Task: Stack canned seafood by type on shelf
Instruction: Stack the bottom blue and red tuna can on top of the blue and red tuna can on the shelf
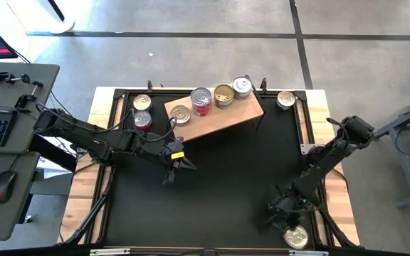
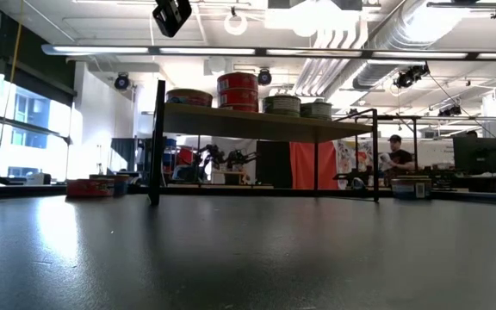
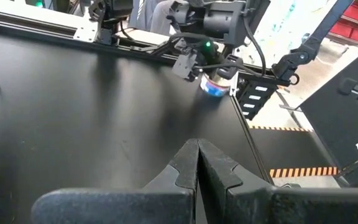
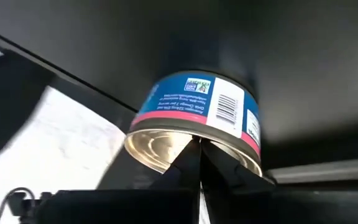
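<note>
The shelf point(image 1: 216, 117) is a light-brown board on black legs point(image 2: 257, 126) at the table's far side. Several cans stand on it in a row, a red one point(image 1: 201, 101) among them. Two cans point(image 1: 142, 111) stand on the table left of it and one point(image 1: 285, 99) to its right. A blue-label can with a silver lid point(image 4: 197, 121) sits at the near right corner point(image 1: 295, 236). My right gripper point(image 4: 199, 149) is shut right at that can, slanting down. My left gripper point(image 1: 173, 167) hovers shut over the table's middle left, holding nothing. My right gripper's shut fingertips point(image 4: 194, 155) stand in front of the blue-label can's silver lid point(image 4: 166, 146), at its rim, coming slanting down from above. I cannot tell whether they touch the lid. The can rests on the table at the corner.
Black frame rails point(image 1: 312, 128) and pale wooden strips point(image 1: 337, 206) run along the table's edges. The dark mat point(image 1: 226, 185) between the two arms is bare. A desk with keyboard and mouse point(image 1: 6, 142) stands left of the table.
</note>
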Controlling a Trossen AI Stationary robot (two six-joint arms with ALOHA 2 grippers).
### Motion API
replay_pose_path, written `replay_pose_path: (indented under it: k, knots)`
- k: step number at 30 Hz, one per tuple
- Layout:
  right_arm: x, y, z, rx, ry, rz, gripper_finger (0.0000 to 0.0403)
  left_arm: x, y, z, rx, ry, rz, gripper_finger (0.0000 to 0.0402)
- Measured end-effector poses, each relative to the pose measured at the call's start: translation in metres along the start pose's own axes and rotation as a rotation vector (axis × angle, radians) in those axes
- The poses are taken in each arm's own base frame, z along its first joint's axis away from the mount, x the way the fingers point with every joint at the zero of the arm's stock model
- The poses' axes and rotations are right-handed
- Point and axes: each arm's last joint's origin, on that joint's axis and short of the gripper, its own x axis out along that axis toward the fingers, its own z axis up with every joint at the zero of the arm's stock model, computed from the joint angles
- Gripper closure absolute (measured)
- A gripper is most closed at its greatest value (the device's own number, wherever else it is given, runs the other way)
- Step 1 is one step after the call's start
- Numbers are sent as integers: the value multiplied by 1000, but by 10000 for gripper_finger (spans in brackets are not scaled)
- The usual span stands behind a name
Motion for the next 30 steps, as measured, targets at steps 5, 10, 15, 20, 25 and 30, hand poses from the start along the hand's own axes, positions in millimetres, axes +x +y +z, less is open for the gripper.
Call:
replay_pose_path:
  k: [5, 10, 15, 20, 25, 30]
  knots:
    - [-18, 10, 25, -65, -108, 111, 403, 0, 0, 0, -33, 0, 0, 402]
    - [-39, 16, 54, -124, -244, 218, 403, 0, 0, 0, -36, 0, 0, 401]
    - [-66, 21, 86, -181, -449, 332, 403, 0, 0, 0, -81, 0, 0, 401]
    - [-91, 16, 115, -181, -643, 374, 403, 0, 0, 0, -105, 0, -1, 402]
    - [-115, 12, 136, -198, -795, 423, 403, 0, 0, 0, -106, -9, 27, 402]
    - [-133, 16, 144, -213, -886, 521, 403, 0, 2, 0, -104, -25, 71, 402]
